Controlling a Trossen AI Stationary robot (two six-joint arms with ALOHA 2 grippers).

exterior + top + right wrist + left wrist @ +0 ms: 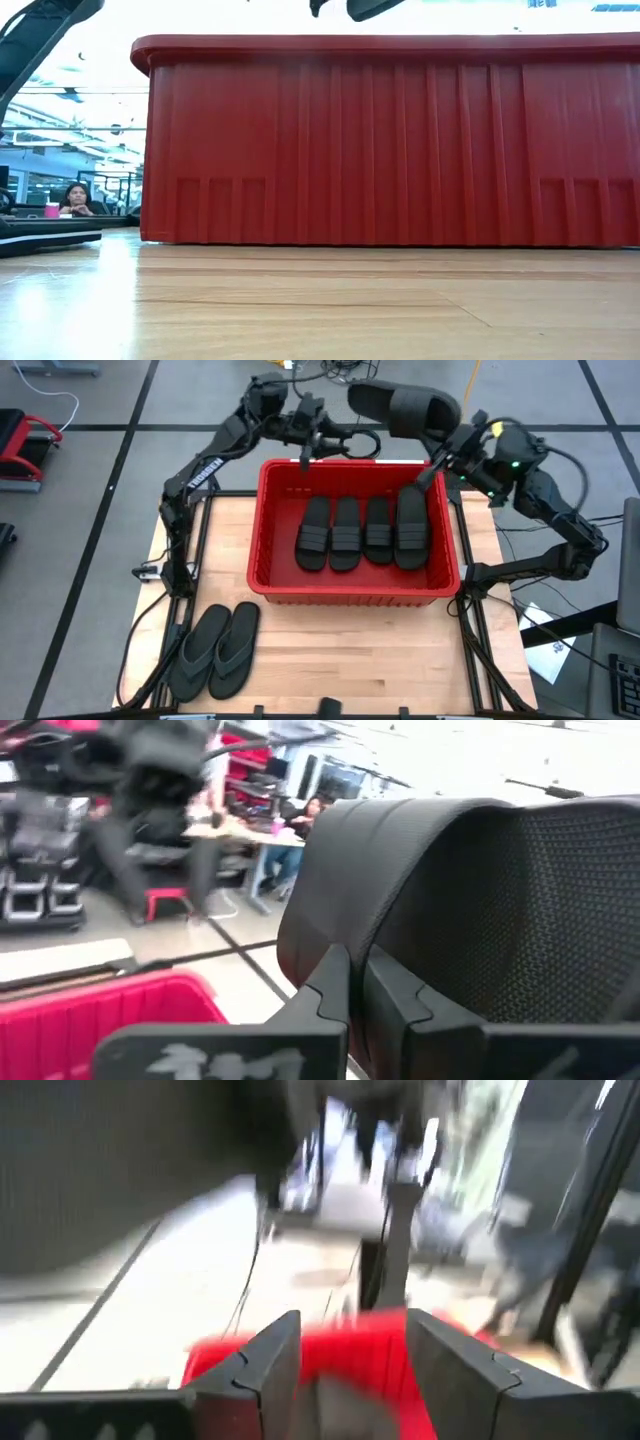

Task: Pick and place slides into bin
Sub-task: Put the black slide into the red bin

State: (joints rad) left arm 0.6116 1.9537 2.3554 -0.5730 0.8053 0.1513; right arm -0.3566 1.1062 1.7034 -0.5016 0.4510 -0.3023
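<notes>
My right end effector (452,442) is clamped on a slide (405,405), held up past the far right corner of the bin (290,578). I should bring it over the bin, go low, then let go. My left end effector (308,448) hangs apart by the far rim.

Overhead and table-level views, both on bin (352,585)

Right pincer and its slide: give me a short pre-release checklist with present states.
1. Right pincer shut on held slide: ok.
2. Held slide over the bin: not ok, it hangs beyond the far rim.
3. Room inside beside the four slides in the bin: ok.
4. Left pincer open, over the far rim, apart from the held slide: ok.
5. Thong slides on the table, not yet binned: not ok.
</notes>
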